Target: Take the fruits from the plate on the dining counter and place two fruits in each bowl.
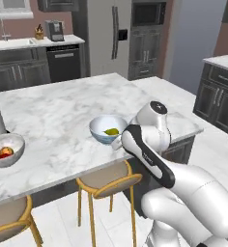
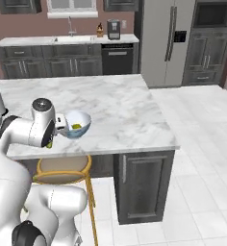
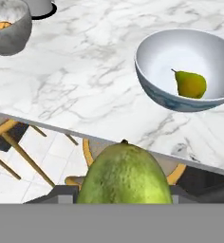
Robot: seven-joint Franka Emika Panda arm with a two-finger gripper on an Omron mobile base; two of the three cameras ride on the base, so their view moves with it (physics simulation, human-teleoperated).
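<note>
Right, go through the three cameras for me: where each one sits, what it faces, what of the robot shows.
Left base view: behind the arm's left, facing the dining counter, blue-sided bowl and speckled bowl; arm lower right.
Right base view: behind the arm's right, same counter and blue-sided bowl; arm lower left.
Hand view: on the hand, facing the counter edge; the tool holds a green fruit.
Shared: the pear in the blue-sided bowl.

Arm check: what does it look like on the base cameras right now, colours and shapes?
The arm is glossy white with rounded, bulbous links. A dark band runs along one link, and a round grey cap with a small dark mark tops the joint. No cables visible.
</note>
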